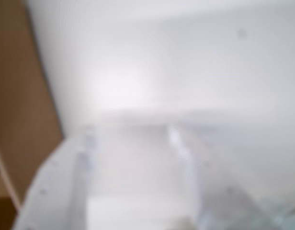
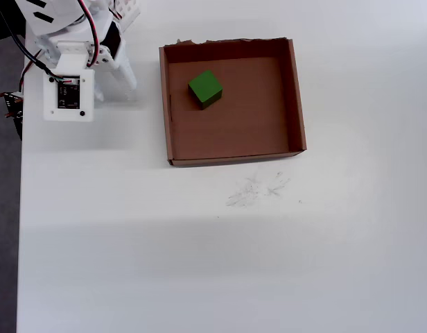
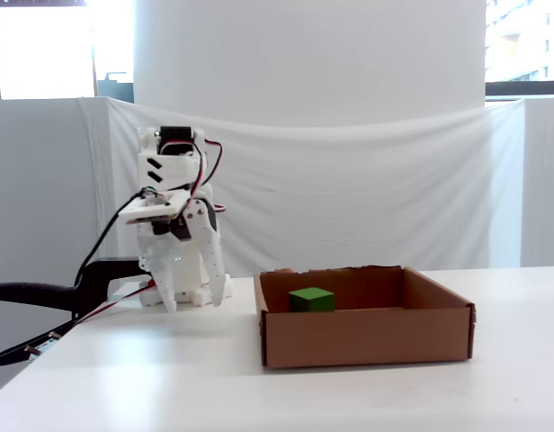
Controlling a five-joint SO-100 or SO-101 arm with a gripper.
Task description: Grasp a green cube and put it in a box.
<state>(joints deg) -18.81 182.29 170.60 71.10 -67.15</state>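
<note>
Resting inside box [image 2: 297, 97], toward ten o'clock of its floor in overhead view: green cube [image 2: 205, 89]. Parked well apart at nine o'clock, holding nothing, slightly parted: gripper [image 3: 195, 301]. Judged done.

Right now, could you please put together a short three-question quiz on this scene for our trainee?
1. True or false: the cube lies inside the box.
2. In the overhead view, the cube sits nearest which corner of the box: A upper left, B lower right, C lower left?
3. What does the end effector hold?

Key: 1 true. 2 A. 3 Nothing; it hangs beside the box, left of it in the fixed view, away from the cube.
</note>
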